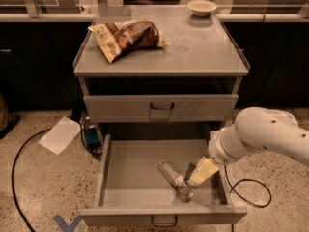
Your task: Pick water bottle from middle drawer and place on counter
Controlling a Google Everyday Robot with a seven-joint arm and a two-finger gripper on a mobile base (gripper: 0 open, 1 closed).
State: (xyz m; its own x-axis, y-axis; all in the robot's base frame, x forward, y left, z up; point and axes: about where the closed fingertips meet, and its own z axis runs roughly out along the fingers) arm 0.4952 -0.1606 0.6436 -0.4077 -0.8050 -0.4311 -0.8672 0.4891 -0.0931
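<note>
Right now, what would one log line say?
gripper: in middle drawer beside water bottle | bottle: lying on drawer floor | counter: bottle absent
</note>
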